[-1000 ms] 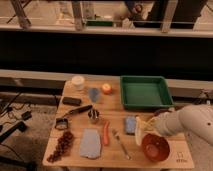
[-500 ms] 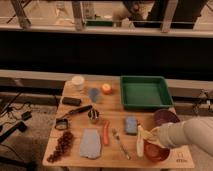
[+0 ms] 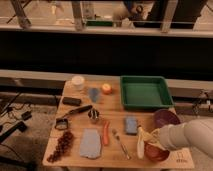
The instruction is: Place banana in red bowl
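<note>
The arm reaches in from the right edge, and its end effector point(image 3: 152, 136) sits low over the bench's point(image 3: 112, 116) front right corner, clenched on the banana point(image 3: 141, 141). The banana hangs nearly upright, pale and slightly curved, just at the left rim of the red bowl point(image 3: 156, 152) (whether it touches the rim cannot be told). The bowl stands close to the bench's front edge, partly covered by the arm. Right behind it, also partly hidden, is the purple bowl point(image 3: 166, 118).

A green tray point(image 3: 145, 92) takes up the back right of the bench. Left of it lie an orange fruit point(image 3: 106, 88), a small blue-grey piece point(image 3: 93, 93) and a white cup point(image 3: 77, 81). Farther forward on the left are a black block point(image 3: 71, 101), a dark long-handled tool point(image 3: 72, 114) and a small metal cup point(image 3: 93, 115). Along the front lie a dark red cluster point(image 3: 62, 145), a blue-grey cloth point(image 3: 91, 143), a carrot stick point(image 3: 106, 133) and a fork point(image 3: 120, 142); a blue sponge point(image 3: 131, 124) lies just left of the banana.
</note>
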Controlling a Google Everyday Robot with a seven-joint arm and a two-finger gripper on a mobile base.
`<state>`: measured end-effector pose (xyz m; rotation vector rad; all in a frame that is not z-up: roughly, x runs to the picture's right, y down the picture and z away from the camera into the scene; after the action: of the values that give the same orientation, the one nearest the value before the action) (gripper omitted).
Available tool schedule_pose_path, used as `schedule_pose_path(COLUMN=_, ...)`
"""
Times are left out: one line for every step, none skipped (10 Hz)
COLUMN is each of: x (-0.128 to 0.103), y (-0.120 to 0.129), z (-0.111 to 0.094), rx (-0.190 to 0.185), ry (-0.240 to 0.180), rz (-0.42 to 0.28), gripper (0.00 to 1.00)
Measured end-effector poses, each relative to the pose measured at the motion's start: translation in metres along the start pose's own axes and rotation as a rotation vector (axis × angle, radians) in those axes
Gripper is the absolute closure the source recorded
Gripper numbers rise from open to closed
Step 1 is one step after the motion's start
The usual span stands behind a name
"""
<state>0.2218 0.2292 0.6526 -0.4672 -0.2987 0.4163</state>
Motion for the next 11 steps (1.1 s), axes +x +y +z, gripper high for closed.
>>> schedule_pose_path(x=0.002, y=-0.002, z=-0.001, rx=0.008, ry=-0.001, rz=0.014, gripper=1.0)
schedule_pose_path(x=0.006, y=-0.003, z=-0.003, rx=0.018, ry=0.013, rz=0.052, gripper=1.0)
schedule_pose_path(x=0.007, y=-0.003, z=-0.002, rx=0.019, ry=0.021, rz=0.068, gripper=1.0)
schedule_pose_path(x=0.007, y=-0.002, z=-0.002, rx=0.022, ry=0.025, rz=0.078, gripper=1.0)
schedule_pose_path(x=0.008, y=-0.001, z=-0.003, rx=0.028, ry=0.026, rz=0.078, gripper=1.0)
schedule_pose_path(x=0.008, y=0.0, z=-0.006, rx=0.045, ry=0.019, rz=0.07, gripper=1.0)
schedule_pose_path(x=0.009, y=0.001, z=-0.009, rx=0.065, ry=0.012, rz=0.043, gripper=1.0)
schedule_pose_path(x=0.01, y=0.003, z=-0.013, rx=0.082, ry=0.007, rz=0.019, gripper=1.0)
schedule_pose_path(x=0.012, y=0.004, z=-0.016, rx=0.088, ry=0.004, rz=0.004, gripper=1.0)
schedule_pose_path(x=0.013, y=0.005, z=-0.02, rx=0.092, ry=0.004, rz=-0.005, gripper=1.0)
schedule_pose_path(x=0.017, y=0.007, z=-0.023, rx=0.092, ry=0.006, rz=-0.003, gripper=1.0)
